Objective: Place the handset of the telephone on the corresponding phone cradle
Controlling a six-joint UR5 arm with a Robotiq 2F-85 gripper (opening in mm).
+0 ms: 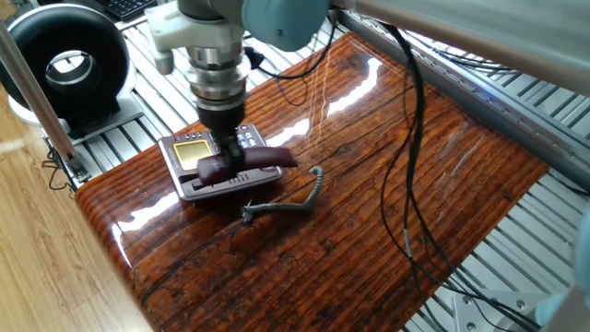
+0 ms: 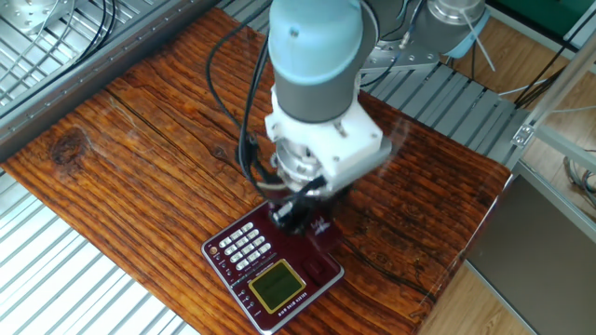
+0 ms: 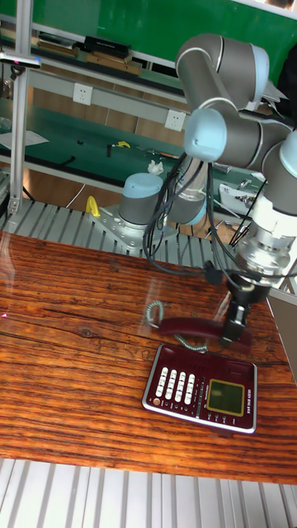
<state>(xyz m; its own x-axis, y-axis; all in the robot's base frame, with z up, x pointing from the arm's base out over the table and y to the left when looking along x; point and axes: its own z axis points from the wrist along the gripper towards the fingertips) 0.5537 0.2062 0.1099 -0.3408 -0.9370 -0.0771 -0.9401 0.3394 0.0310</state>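
Observation:
The telephone [image 1: 195, 157] lies flat near the table's left corner, with its yellowish screen [image 2: 275, 284] and grey keypad [image 3: 175, 382] showing. My gripper [image 1: 230, 162] is shut on the glossy maroon handset [image 1: 265, 158] near one end. It holds the handset roughly level, just above the edge of the base where the phone cradle [image 2: 321, 262] runs. In the tall fixed view the handset [image 3: 191, 327] hangs along the far edge of the telephone [image 3: 202, 388]. The grey coiled cord [image 1: 293, 205] trails on the wood beside the base. The tall fixed view shows most of the cradle.
A black ring-shaped device [image 1: 64, 57] stands on the metal slats beyond the table's left corner. Black cables [image 1: 412, 175] hang from the arm over the wooden table [image 1: 387, 184]. My arm's grey base [image 3: 139, 205] sits behind the table.

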